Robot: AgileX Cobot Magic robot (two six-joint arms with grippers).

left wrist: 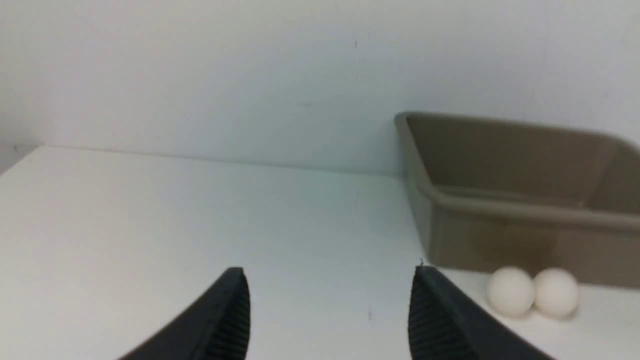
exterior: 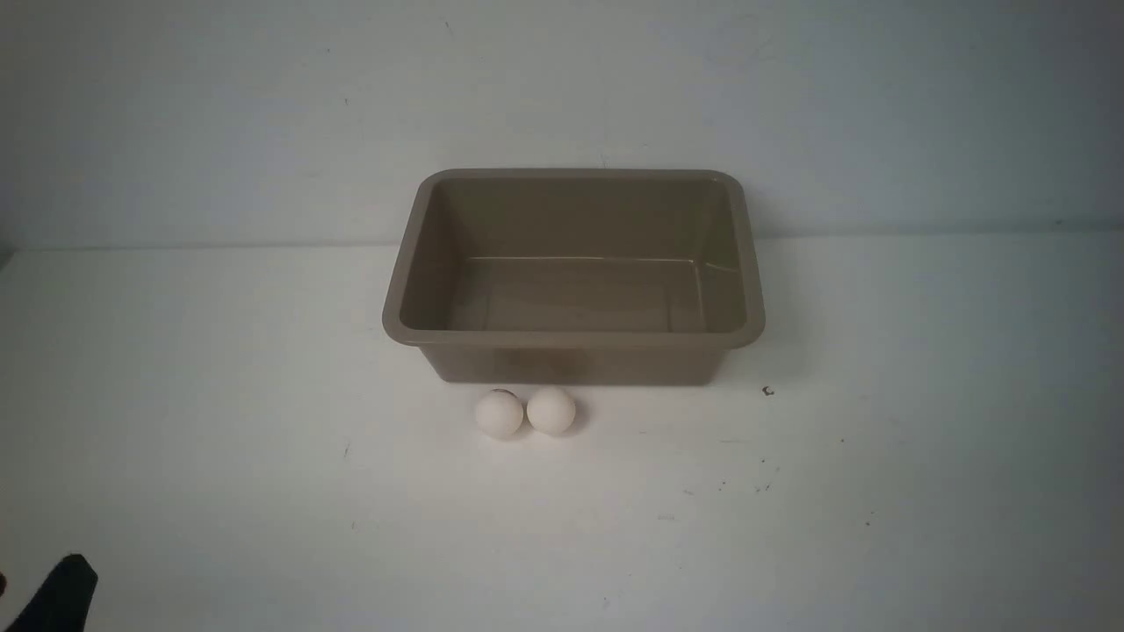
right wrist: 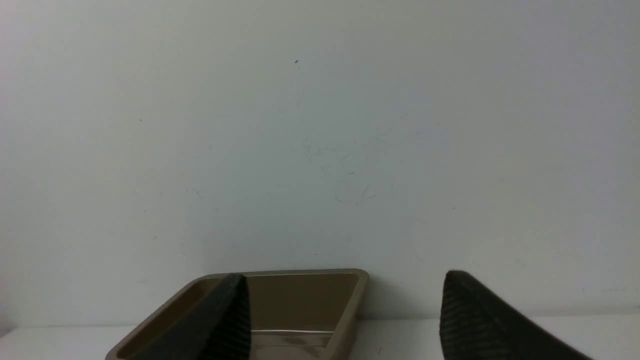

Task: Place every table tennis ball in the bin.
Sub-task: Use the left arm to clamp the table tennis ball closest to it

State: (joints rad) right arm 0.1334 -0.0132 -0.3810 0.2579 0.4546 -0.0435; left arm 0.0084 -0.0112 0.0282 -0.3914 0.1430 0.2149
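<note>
White worktop (exterior: 219, 395) was matte, brighter toward its middle and dimmer toward its right edge. A pale blue-grey wall (exterior: 263, 105) met the worktop along its far edge. One small dark speck (exterior: 768, 391) lay right of centre. A scatter of finer specks (exterior: 766, 478) lay closer to the front edge, same side. A tiny scuff (exterior: 347, 450) showed left of centre. Faint scratches (right wrist: 350, 192) marked the wall.

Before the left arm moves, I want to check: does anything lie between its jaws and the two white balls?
Nothing visible: only bare table separates the open left jaws from the balls. Beyond them, the near wall of the bin must be cleared.
</note>
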